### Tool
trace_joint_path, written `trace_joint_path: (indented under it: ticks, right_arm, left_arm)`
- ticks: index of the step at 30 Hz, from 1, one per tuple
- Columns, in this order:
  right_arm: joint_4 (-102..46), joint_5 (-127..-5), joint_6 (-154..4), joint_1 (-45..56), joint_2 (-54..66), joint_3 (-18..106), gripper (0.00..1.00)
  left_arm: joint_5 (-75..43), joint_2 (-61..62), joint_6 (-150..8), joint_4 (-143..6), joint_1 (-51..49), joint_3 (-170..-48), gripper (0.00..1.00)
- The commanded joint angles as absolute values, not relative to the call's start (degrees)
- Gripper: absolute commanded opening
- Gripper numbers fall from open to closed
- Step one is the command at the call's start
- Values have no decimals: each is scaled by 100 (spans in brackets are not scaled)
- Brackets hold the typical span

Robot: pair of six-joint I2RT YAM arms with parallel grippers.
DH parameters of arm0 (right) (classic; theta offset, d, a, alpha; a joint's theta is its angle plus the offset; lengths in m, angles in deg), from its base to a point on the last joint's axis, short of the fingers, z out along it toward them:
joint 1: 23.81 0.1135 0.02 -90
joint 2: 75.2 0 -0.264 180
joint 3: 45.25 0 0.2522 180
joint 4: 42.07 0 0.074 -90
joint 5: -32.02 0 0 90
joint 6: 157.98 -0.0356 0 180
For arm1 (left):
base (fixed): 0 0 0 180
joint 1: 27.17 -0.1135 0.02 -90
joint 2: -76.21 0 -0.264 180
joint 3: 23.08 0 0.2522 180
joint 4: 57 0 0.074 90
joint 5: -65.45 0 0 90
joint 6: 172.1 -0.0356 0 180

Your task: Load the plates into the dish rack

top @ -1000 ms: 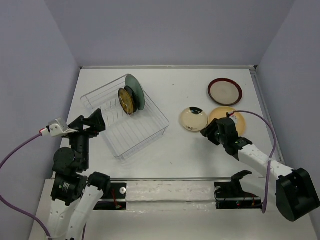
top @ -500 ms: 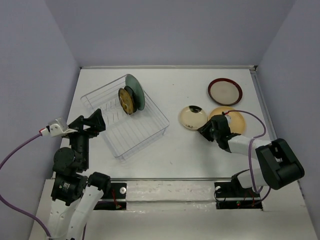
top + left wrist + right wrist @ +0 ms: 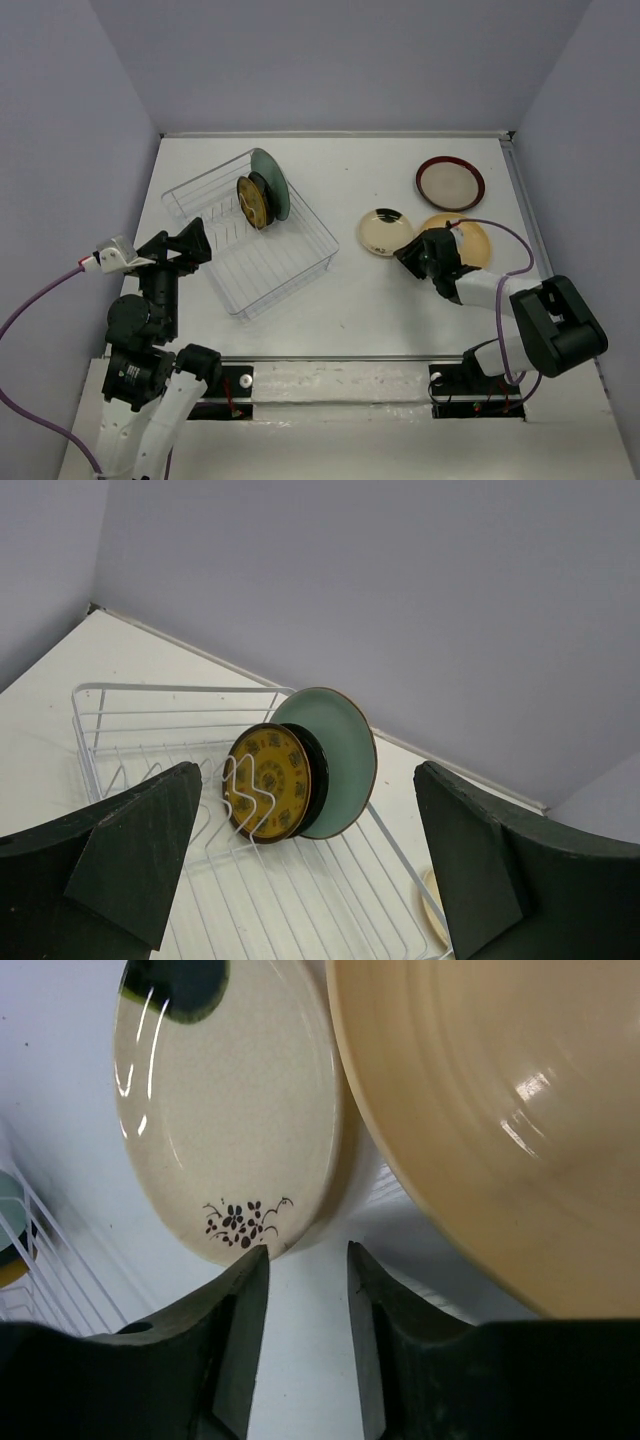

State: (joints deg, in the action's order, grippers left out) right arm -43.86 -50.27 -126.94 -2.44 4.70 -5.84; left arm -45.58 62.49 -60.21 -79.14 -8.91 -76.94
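The white wire dish rack [image 3: 285, 268] stands left of centre. Three plates stand upright in its far end: mint-green [image 3: 273, 183], small black [image 3: 262, 192] and small yellow patterned [image 3: 250, 204]. They also show in the left wrist view: mint-green [image 3: 348, 745], black [image 3: 319, 780], yellow [image 3: 266, 782]. The cream plate [image 3: 385, 231], orange-yellow plate [image 3: 468, 237] and red-rimmed plate [image 3: 449, 183] lie flat on the right. My right gripper [image 3: 408, 254] is low at the cream plate's near edge. In the right wrist view the gripper [image 3: 308, 1252] is narrowly open and empty, its left fingertip at the cream plate's [image 3: 225, 1100] rim, beside the orange-yellow plate [image 3: 500, 1110]. My left gripper [image 3: 310, 830] is wide open and empty, near the rack [image 3: 150, 693].
The white table [image 3: 340, 310] is walled on three sides by grey panels. The rack sits at an angle, its near corner pointing at the front edge. A purple cable [image 3: 500, 228] loops above the orange-yellow plate.
My right gripper has moved left and down, from beside the orange-yellow plate to the cream plate's near edge. The left arm and the rack's plates have not moved.
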Motion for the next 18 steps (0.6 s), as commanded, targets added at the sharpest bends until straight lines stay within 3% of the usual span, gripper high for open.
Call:
trace_joint_path:
  ticks: [1, 12, 15, 18]
  right_arm:
    - [-4852, -4884, -12564, -280, 223, -687, 38]
    - [-5080, -5174, -13091, -517, 1523, -55, 38]
    - [-5353, -5218, -13170, -517, 1568, -98, 11]
    - [-5345, -5051, -13004, -517, 1105, -151, 7]
  left_arm:
    - [-4520, 6215, -6100, -7586, -915, -7692, 99]
    - [-4511, 6188, -6109, -7577, -907, -7692, 99]
    - [-4511, 6180, -6118, -7577, -907, -7692, 99]
    - [-4503, 6162, -6109, -7577, -898, -7692, 99]
